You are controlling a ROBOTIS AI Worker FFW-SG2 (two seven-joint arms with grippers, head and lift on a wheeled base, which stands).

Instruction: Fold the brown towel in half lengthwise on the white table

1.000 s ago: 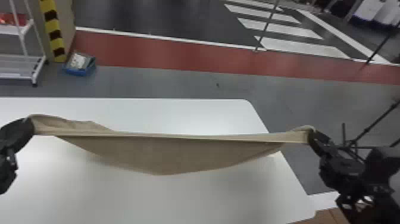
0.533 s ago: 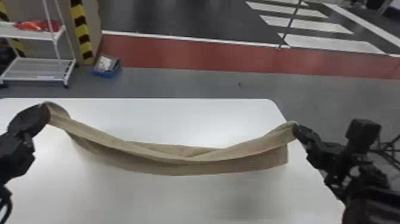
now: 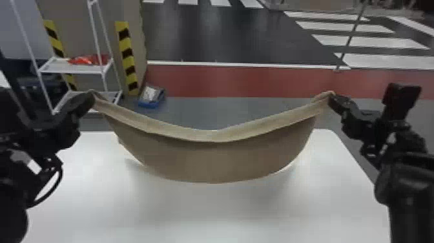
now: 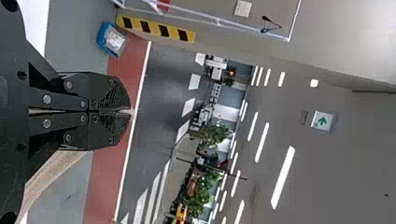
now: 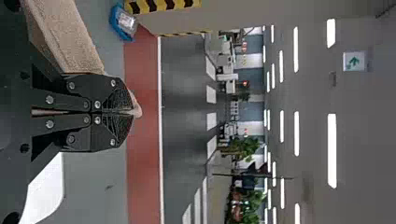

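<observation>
While the left black claw [image 3: 92,97] and right black claw [image 3: 330,97] clamp its ends, the long brown cloth towel [image 3: 210,163] sags, raised, over the flat white counter [image 3: 210,216], crossing its far edge in the head view; laying it down folded lengthwise remains.

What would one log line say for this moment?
towel | sagging above table | left gripper and right gripper shut on it

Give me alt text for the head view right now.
A brown towel sags above a white table, its ends held up by the left gripper and right gripper; beyond, a white shelf rack and a blue bin on the floor.
</observation>
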